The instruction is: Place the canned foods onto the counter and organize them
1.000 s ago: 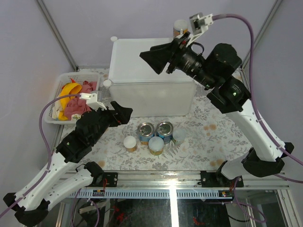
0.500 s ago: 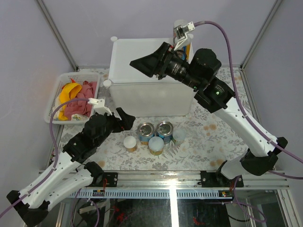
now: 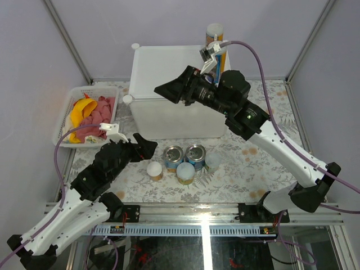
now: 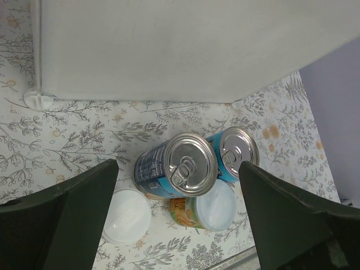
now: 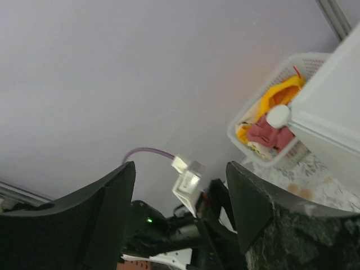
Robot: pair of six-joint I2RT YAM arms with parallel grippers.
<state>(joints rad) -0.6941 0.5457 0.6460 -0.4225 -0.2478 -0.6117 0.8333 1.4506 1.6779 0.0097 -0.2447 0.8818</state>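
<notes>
On the table (image 3: 247,157) just in front of the counter (image 3: 163,62), five of the canned foods (image 3: 185,171) sit bunched, two blue steel cans (image 3: 173,154) touching in the middle; two tall canisters stand on the counter's far right corner. Your left gripper (image 3: 145,145) hangs wide open and empty at the bunch's left side, and your right gripper (image 3: 164,91) hovers over the counter, jaws apart, holding nothing. Looks like the next pick: lower the left onto the nearer blue can, close on its body without bumping neighbours, then lift it onto the counter.
</notes>
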